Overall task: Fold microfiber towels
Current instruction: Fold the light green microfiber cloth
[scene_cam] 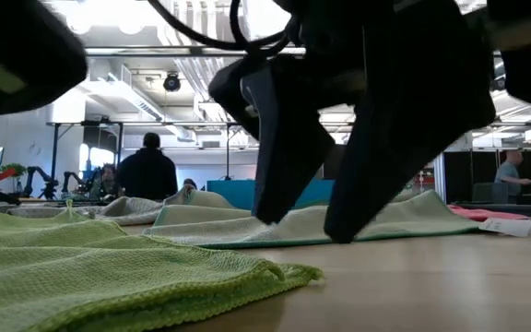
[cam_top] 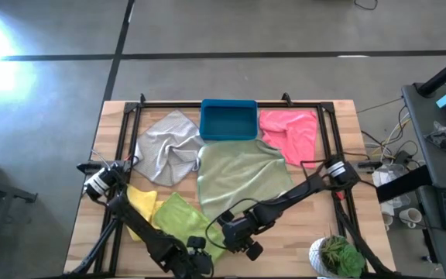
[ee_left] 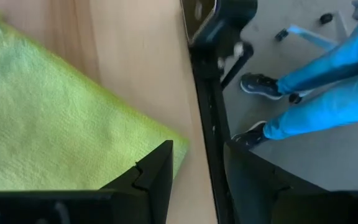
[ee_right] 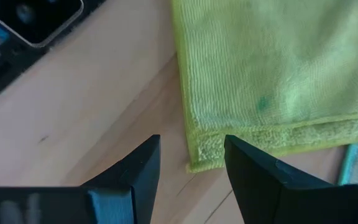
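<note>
— How many towels are on the table (cam_top: 339, 132)?

— Five, one of each colour; the grey towel (cam_top: 165, 147) lies crumpled at the far left; the pink towel (cam_top: 291, 132) is bunched at the far right; the sage towel (cam_top: 242, 177) is spread in the middle; the yellow towel (cam_top: 142, 203) sits near left, and the lime towel (cam_top: 178, 217) lies just beside it, at the near edge.

— And between the grey and the pink?

— One blue bin (cam_top: 228, 120), at the far edge, touching the sage towel's far side.

— The two arms?

— Both are low at the near edge; the right gripper (ee_right: 188, 163) hangs over a corner of the lime towel, fingers apart, nothing between them; the left gripper (ee_left: 197, 168) is over another corner of the same towel near the table's edge, fingers apart and empty too.

— Anything else?

— One potted plant (cam_top: 337, 256) at the near right corner; in the low view, one person (scene_cam: 148, 171) stands in the room behind, another person (scene_cam: 509, 175) farther right.
</note>
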`<state>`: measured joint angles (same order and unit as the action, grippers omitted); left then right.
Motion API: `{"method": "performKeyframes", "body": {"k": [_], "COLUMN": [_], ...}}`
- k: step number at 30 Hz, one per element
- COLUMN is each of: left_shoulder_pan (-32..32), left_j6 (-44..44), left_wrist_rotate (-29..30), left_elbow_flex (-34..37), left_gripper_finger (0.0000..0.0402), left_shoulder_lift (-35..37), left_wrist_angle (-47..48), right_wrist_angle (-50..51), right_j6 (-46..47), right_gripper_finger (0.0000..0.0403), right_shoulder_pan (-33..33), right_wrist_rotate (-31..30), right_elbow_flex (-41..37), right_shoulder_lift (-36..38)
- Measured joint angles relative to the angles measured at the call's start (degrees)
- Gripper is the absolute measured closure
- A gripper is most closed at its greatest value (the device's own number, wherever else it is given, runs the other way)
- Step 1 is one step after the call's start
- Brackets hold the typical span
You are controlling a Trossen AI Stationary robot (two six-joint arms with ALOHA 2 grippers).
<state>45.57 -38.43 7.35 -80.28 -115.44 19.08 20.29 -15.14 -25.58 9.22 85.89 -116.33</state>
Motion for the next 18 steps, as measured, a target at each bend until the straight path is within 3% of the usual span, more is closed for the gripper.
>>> {"method": "performKeyframes", "body": {"k": [7, 18], "left_shoulder_pan": [0.0, -0.2], "left_j6": [-0.1, -0.2], "left_wrist_rotate": [4.0, 2.4], "left_elbow_flex": [1.5, 4.8], "left_gripper_finger": [0.0275, 0.0275], "left_shoulder_lift": [0.0, 0.0], "left_wrist_angle": [0.9, -3.4], "right_wrist_angle": [-1.7, -3.6], "right_j6": [-1.4, -1.4], "right_gripper_finger": [0.0234, 0.0234], "right_shoulder_pan": [0.1, 0.7], "right_wrist_rotate": [-0.2, -0.1], "right_elbow_flex": [0.0, 0.1], "right_shoulder_lift": [-1.4, -3.2]}}
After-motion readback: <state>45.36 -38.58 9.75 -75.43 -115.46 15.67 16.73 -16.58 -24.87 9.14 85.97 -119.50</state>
